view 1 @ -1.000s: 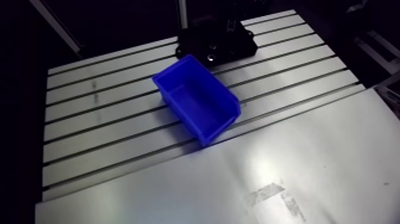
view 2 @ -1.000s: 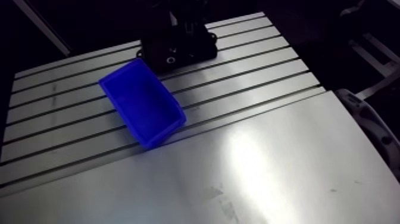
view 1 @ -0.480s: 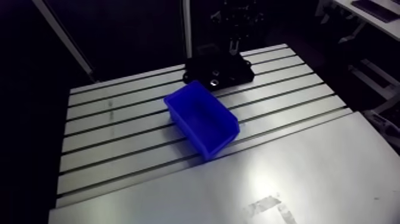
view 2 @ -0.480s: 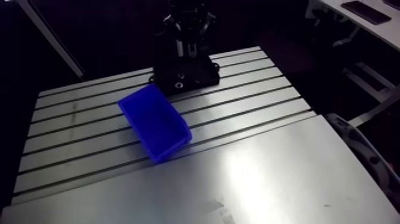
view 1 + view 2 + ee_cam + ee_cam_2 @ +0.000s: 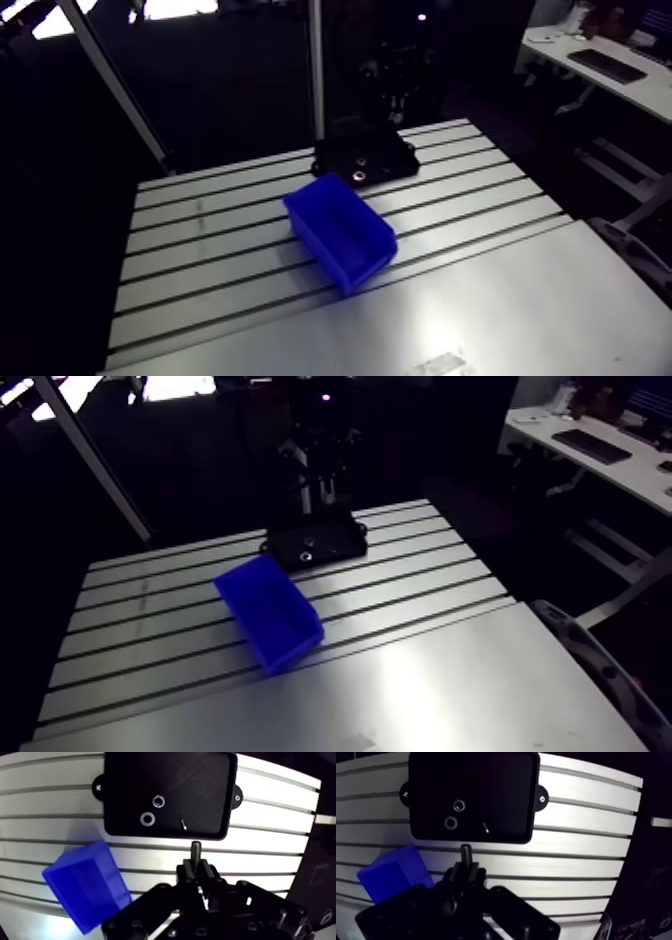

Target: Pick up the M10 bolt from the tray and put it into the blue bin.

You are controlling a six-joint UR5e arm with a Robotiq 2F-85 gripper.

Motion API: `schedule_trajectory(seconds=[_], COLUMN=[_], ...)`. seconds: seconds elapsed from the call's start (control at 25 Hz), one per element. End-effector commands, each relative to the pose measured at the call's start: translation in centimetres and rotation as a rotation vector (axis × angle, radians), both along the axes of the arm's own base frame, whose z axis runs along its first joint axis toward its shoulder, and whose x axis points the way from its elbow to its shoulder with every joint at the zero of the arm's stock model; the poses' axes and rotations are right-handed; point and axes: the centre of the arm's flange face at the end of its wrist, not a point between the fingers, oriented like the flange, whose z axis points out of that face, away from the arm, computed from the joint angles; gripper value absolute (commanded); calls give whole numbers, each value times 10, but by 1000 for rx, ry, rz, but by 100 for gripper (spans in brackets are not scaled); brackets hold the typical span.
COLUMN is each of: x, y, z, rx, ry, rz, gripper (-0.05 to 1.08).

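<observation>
Bolt in gripper, beside tray.

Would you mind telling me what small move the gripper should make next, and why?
Probably carry the load sideways toward the blue plastic bin. The two-finger gripper is shut on the dark M10 bolt, whose end sticks out ahead of it, held up off the black rectangular tray. The bin stands beside the gripper, not under it.

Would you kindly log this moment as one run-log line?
gripper: shut on M10 bolt | M10 bolt: out of tray, not yet in blue bin | tray: holds nut, washer
</observation>
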Motion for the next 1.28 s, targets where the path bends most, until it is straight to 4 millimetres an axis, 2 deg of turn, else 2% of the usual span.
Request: schedule_trajectory(seconds=[0.04, 0.2, 0.36, 0.44, 0.6, 0.84, 1.04, 1.28], x=[17, 19, 20, 19, 18, 21, 35, 65], y=[19, 27, 19, 16, 5, -25, -42, -59], z=[39, 47, 48, 49, 49, 43, 49, 46], rx=[9, 1, -4, -11, -52, -105, -103, -117], ry=[25, 6, -2, 1, 4, -16, -19, -32], rz=[348, 555, 645, 751, 915, 1212, 1397, 1602], gripper=[100, 99, 99, 100, 101, 102, 102, 102])
